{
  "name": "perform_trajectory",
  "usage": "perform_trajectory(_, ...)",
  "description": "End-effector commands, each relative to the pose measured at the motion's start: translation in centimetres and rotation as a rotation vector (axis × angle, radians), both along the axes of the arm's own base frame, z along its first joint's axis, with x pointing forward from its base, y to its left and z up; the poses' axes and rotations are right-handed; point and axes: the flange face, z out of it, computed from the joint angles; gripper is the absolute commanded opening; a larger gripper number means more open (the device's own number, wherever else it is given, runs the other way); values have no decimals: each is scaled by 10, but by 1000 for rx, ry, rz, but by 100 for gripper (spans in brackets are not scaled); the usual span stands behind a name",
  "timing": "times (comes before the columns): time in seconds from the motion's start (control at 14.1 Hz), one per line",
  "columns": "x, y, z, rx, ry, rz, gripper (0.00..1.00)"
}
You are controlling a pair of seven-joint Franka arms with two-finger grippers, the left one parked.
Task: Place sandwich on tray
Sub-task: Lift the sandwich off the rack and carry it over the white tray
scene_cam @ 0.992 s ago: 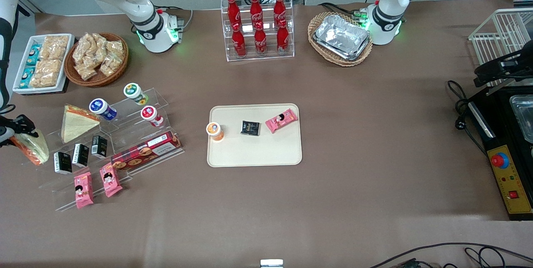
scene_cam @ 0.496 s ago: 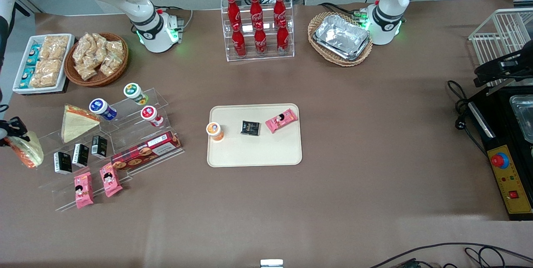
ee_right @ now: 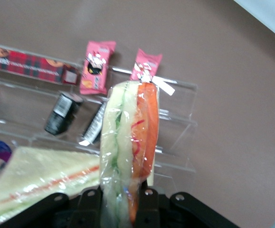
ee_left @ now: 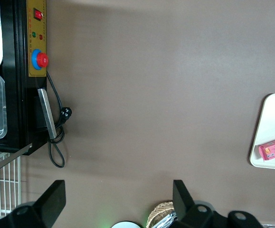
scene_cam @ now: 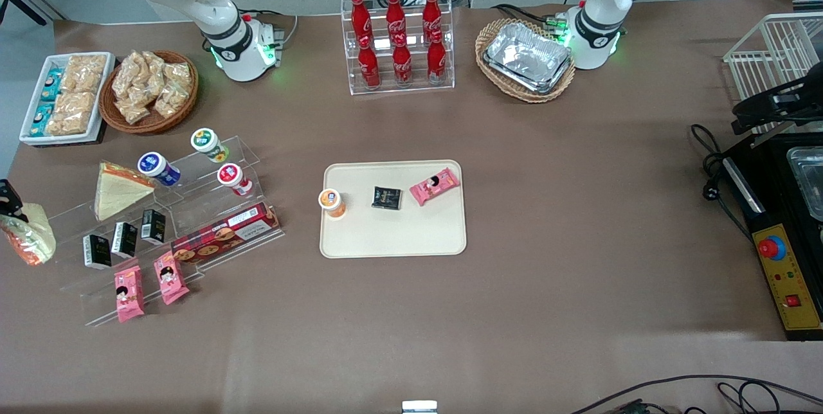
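Note:
The sandwich (scene_cam: 29, 240), a clear-wrapped wedge with pale bread and orange-red filling, hangs in my right gripper (scene_cam: 13, 208) at the working arm's end of the table, beside the clear acrylic display steps. In the right wrist view the sandwich (ee_right: 128, 142) stands on edge between the two black fingers (ee_right: 90, 202), which are shut on it. The cream-beige tray (scene_cam: 392, 234) lies at the table's middle, toward the parked arm from the sandwich. It holds an orange-lidded cup (scene_cam: 332, 202), a black packet (scene_cam: 386, 197) and a pink snack pack (scene_cam: 434, 185).
A second sandwich wedge (scene_cam: 117, 189) lies on the acrylic steps (scene_cam: 193, 208) with yogurt cups, black packets, a red biscuit box (scene_cam: 225, 232) and pink packs. A snack basket (scene_cam: 149, 89), white bin (scene_cam: 64, 96), cola rack (scene_cam: 398, 41) and foil-tray basket (scene_cam: 526, 59) stand farther from the camera.
My gripper has carried the sandwich sideways, away from the acrylic steps toward the table's end by the working arm. It now shows at the front view's very edge.

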Motion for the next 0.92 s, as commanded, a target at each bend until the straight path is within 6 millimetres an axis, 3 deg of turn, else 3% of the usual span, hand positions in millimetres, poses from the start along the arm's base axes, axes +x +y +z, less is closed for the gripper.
perform_trajectory(0.0,24,55,23,-16,47,17,0)
perform_trajectory(0.21,46,137,26,-11,48,51,0)
perform_trajectory(0.35,58,217,26,-20,53,93,0)
perform_trajectory(0.5,63,278,19,-13,60,118,0)
perform_trajectory(0.71,66,396,-14,16,73,127,0)
perform_trajectory(0.85,69,454,-44,24,75,137,0)
